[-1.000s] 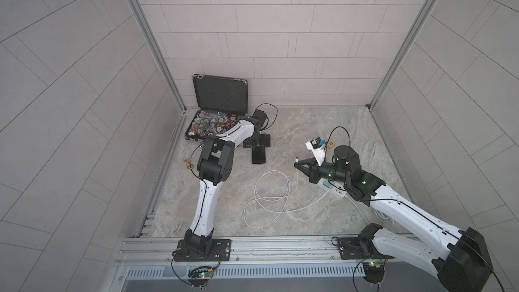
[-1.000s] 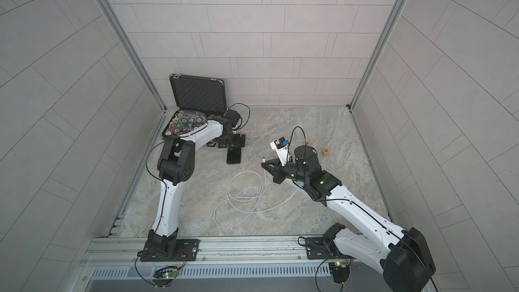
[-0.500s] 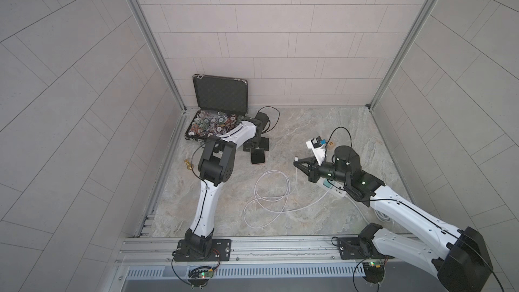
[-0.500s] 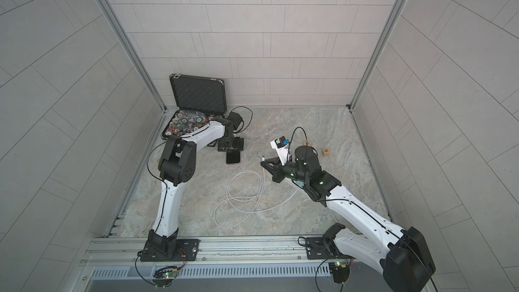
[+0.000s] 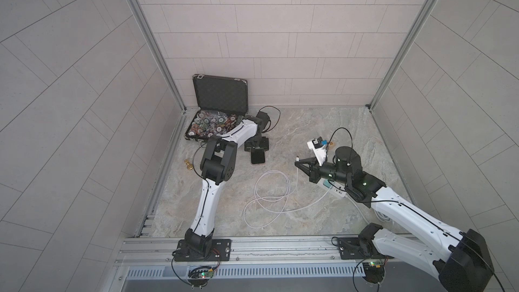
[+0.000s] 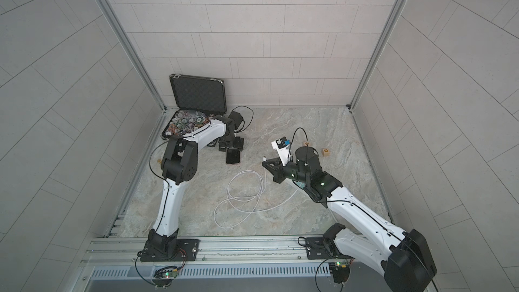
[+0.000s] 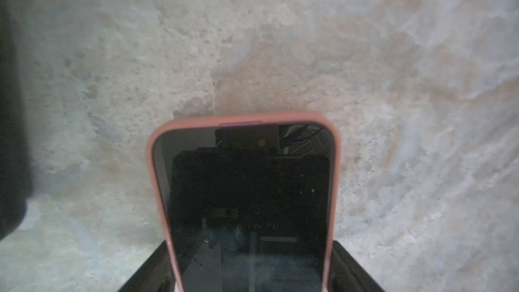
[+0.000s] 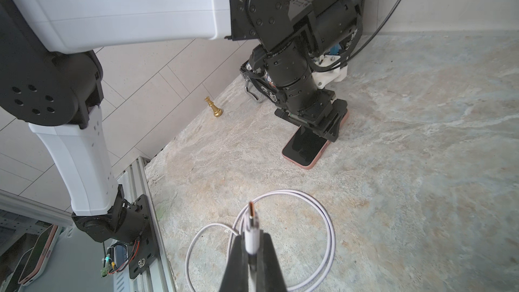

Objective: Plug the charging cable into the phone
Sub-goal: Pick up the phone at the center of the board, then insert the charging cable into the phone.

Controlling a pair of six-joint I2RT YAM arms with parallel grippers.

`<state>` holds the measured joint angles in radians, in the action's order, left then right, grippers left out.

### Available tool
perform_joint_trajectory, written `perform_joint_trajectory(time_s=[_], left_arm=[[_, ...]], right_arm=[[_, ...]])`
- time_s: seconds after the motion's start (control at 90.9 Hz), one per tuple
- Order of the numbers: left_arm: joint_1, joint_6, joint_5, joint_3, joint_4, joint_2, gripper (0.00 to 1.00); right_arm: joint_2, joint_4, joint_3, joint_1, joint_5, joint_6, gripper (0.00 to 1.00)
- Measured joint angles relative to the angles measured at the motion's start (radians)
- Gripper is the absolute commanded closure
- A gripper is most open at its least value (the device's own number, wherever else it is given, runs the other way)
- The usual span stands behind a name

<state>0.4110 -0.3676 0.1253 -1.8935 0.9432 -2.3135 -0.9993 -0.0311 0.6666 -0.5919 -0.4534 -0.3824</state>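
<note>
- The right gripper (image 8: 253, 235) is clamped on the charging cable (image 8: 250, 227) at its plug, and it's the nearer arm for the job.
- The phone (image 8: 306, 148) lies flat to its left, long axis far-to-near, near end free. The plug points upward.
- The left gripper (image 5: 257, 148) straddles the far end; can't tell if it's pinching.

The marbled tabletop (image 5: 309, 125) bears an open case (image 5: 220, 95), the phone (image 5: 257, 158), the looped charging cable (image 5: 269, 192), a chess piece (image 5: 189, 166).

Black phone (image 5: 257, 157) in pink case, flat on tabletop (image 5: 309, 125), white charging cable (image 8: 249, 238) looped nearby, one end raised
</note>
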Motion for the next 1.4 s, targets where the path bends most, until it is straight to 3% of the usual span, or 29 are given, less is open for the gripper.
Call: perform_joint_trajectory(time_s=[0.231, 0.66, 0.991, 1.398], left_arm=[[-0.006, -0.003, -0.080, -0.076, 0.054, 0.021, 0.27], [-0.048, -0.069, -0.212, -0.129, 0.068, 0.279, 0.26], [-0.071, -0.127, -0.316, 0.139, -0.061, 0.528, 0.25], [-0.071, -0.168, -0.341, 0.298, -0.202, 0.638, 0.25]], right_arm=[[-0.053, 0.002, 0.003, -0.004, -0.013, -0.014, 1.00], [-0.349, -0.013, 0.190, -0.040, 0.003, -0.047, 1.00], [-0.537, 0.083, 0.256, -0.118, -0.007, -0.153, 1.00], [-0.546, 0.213, 0.256, -0.158, -0.039, -0.183, 1.00]])
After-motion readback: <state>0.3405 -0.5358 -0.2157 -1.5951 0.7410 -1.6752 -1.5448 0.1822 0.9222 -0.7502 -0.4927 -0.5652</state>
